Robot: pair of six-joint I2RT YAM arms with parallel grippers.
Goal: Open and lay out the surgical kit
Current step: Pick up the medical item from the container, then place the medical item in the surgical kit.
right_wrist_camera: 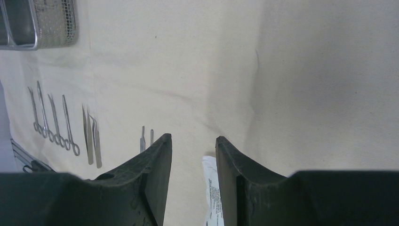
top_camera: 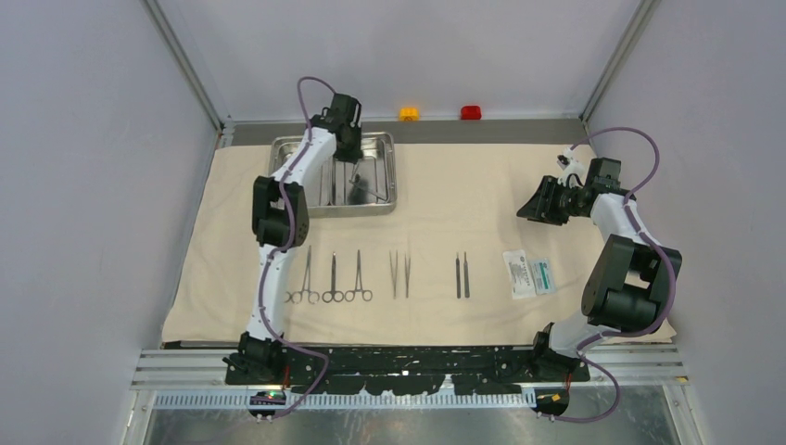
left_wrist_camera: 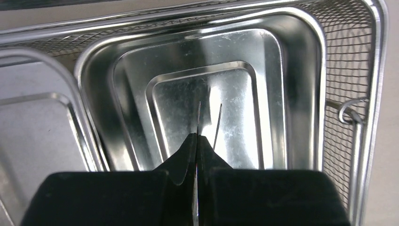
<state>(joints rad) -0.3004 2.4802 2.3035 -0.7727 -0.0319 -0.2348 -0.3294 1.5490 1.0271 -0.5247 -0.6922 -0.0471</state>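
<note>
The left gripper (left_wrist_camera: 196,137) is clenched, its two black fingers pressed flat together on a thin metal tool (left_wrist_camera: 198,117). The tool is seen edge-on as a bright sliver, and its long axis runs in line with the fingers. It points straight out from the fingertips toward the shiny floor of the tray (left_wrist_camera: 301,94). A second thin line beside it may be its reflection; I cannot tell.

From above, this gripper (top_camera: 355,161) hangs over the right-hand compartment of the tray (top_camera: 387,176), at the far left of the beige cloth (top_camera: 463,185). A wire mesh wall (left_wrist_camera: 339,70) borders that compartment.

On the cloth nearer the arm bases, the other tools lie in a row, each with its long axis running near to far:
- Four ring-handled tools (top_camera: 334,278), their rings toward the near edge.
- A pair of tweezers (top_camera: 399,274) to their right.
- Two thin straight tools (top_camera: 462,275) further right.
- A white-and-green packet (top_camera: 530,274) last, tilted slightly.

The right gripper (right_wrist_camera: 194,139) stands about half open over bare cloth and grips nothing. One corner of the packet (right_wrist_camera: 212,188) shows between its fingers. From above, that gripper (top_camera: 539,206) hovers over the right part of the cloth, beyond the packet and apart from it.
</note>
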